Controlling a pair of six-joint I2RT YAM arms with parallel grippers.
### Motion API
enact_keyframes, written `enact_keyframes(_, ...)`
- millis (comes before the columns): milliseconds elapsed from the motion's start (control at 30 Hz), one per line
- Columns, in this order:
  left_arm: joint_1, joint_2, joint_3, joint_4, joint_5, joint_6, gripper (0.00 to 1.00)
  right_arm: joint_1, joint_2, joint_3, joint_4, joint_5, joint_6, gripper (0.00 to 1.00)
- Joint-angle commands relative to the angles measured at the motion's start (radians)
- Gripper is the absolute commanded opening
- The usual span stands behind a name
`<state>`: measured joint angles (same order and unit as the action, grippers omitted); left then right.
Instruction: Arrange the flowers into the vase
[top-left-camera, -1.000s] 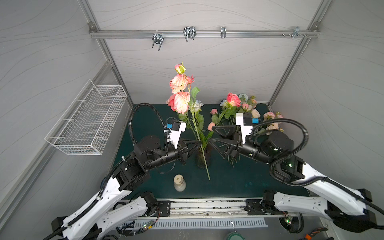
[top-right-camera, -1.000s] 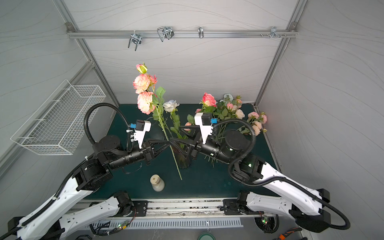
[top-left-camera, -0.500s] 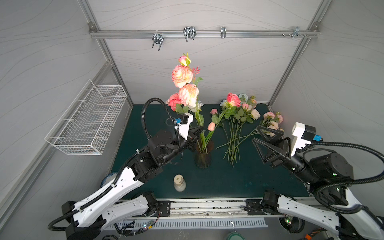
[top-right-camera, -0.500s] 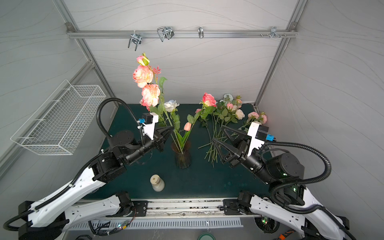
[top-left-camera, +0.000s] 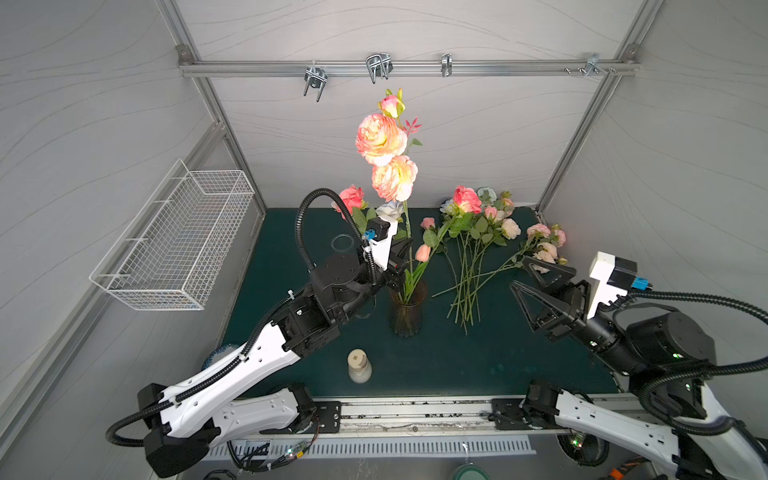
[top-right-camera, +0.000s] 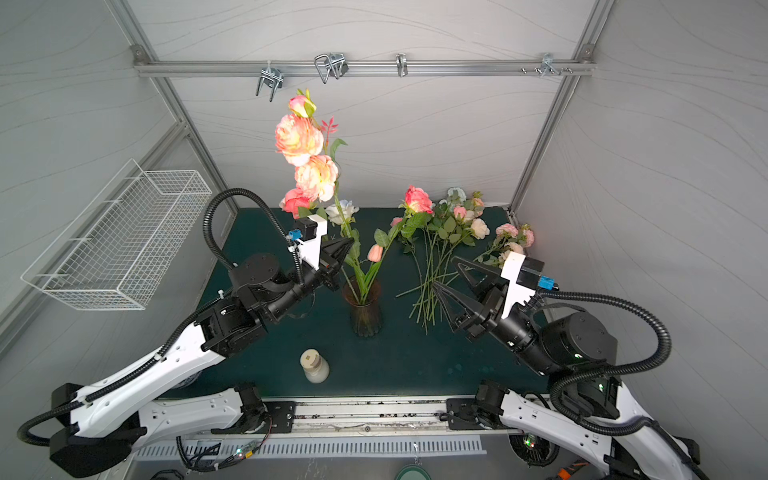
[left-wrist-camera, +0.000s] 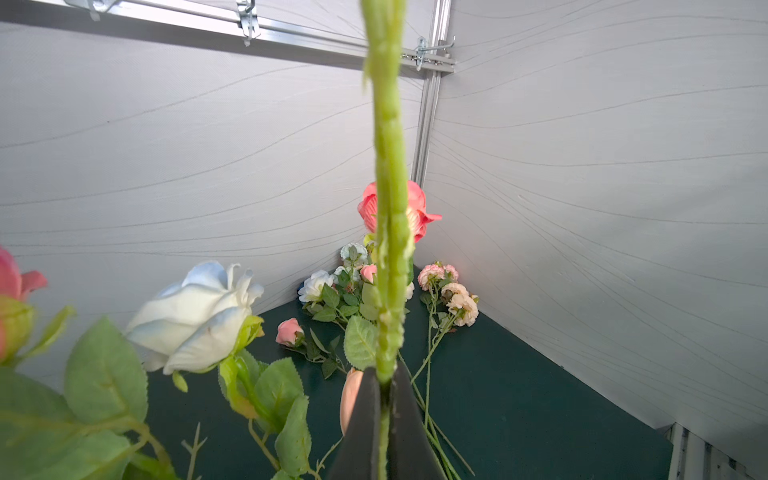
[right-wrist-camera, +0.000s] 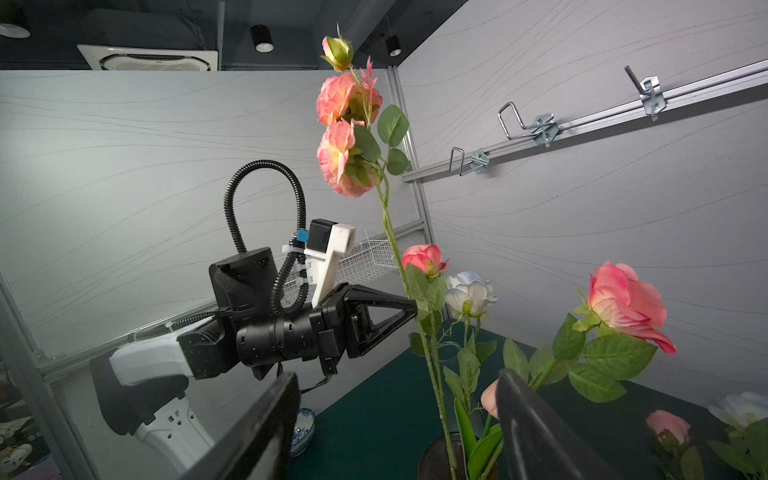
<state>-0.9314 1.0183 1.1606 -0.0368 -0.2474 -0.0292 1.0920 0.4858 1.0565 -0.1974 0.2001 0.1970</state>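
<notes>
Green table (top-left-camera: 457, 365), one vase (top-left-camera: 407, 311), left claw (top-right-camera: 349, 243) clamped on one tall stem (right-wrist-camera: 388, 216), right claw (top-left-camera: 518, 272) apart, empty

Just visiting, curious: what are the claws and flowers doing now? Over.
Left claw shut on tall pink flower stem, foot in vase. Right claw open, empty, near loose flowers. Nothing in the way.

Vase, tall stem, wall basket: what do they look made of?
The vase looks like smoky clear glass, glossy: stems show through its wall. The tall stem looks like moulded plastic, matte pale green, with a ragged seam along it, so artificial. The wall basket is white-coated wire mesh, probably metal: thin regular grid.
</notes>
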Motion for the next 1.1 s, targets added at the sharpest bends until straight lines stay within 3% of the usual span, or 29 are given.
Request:
enact_keyframes(0, -0.001, 0.005, 0.068, 0.003, 0.015, 0.014, 0.0, -0.004, -0.015, -0.015, 0.0, 0.018, -0.022, 0.76)
enact_keyframes(367, -0.001, -0.003, -0.114, 0.064, -0.015, -0.034, 0.0, -0.004, -0.026, -0.027, -0.007, 0.037, -0.01, 0.76)
enact_keyframes(700, -0.001, -0.035, -0.249, 0.019, -0.041, -0.165, 0.0, -0.004, -0.01, -0.05, 0.009, 0.059, -0.006, 0.77)
enact_keyframes(833, -0.003, -0.049, -0.252, -0.056, -0.047, -0.228, 0.43, -0.004, 0.018, -0.06, 0.001, 0.067, -0.001, 0.77)
enact_keyframes(867, -0.003, -0.061, -0.259, -0.065, -0.049, -0.242, 0.49, -0.004, 0.026, -0.064, -0.001, 0.071, 0.004, 0.77)
enact_keyframes(967, -0.008, -0.1, -0.267, -0.085, -0.039, -0.266, 0.6, -0.006, 0.046, -0.081, -0.005, 0.091, 0.018, 0.78)
enact_keyframes(1067, -0.01, -0.143, -0.251, -0.117, -0.021, -0.287, 0.62, -0.012, 0.064, -0.09, -0.016, 0.119, 0.036, 0.79)
